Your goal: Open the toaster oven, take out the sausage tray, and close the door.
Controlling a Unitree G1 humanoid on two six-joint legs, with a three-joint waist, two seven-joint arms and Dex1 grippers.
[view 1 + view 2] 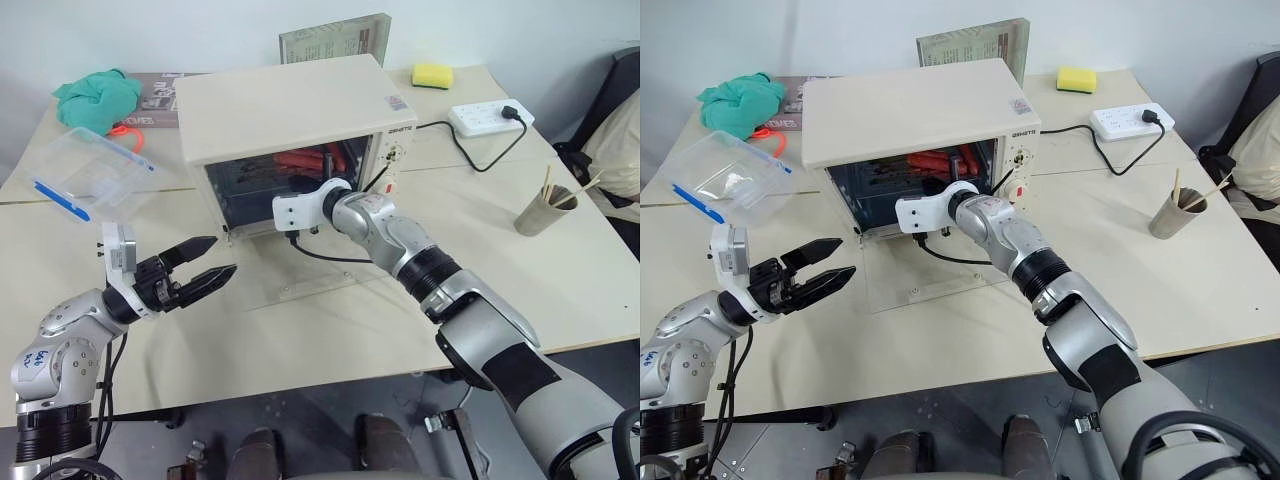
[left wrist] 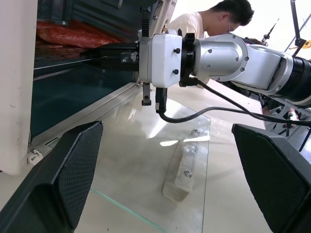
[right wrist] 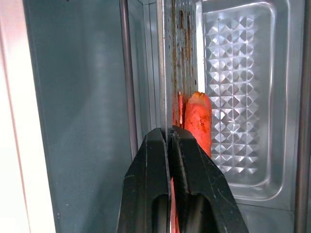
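Table-top oven (image 1: 290,110), door (image 2: 160,160) dropped flat — right gripper (image 3: 170,133) pinches the tray (image 3: 167,73) rim to draw it out, left gripper (image 1: 200,262) spread, waiting.

Hidden inside the toaster oven (image 1: 290,110): right gripper (image 3: 169,138) fingertips and most of the sausage tray (image 3: 167,73).
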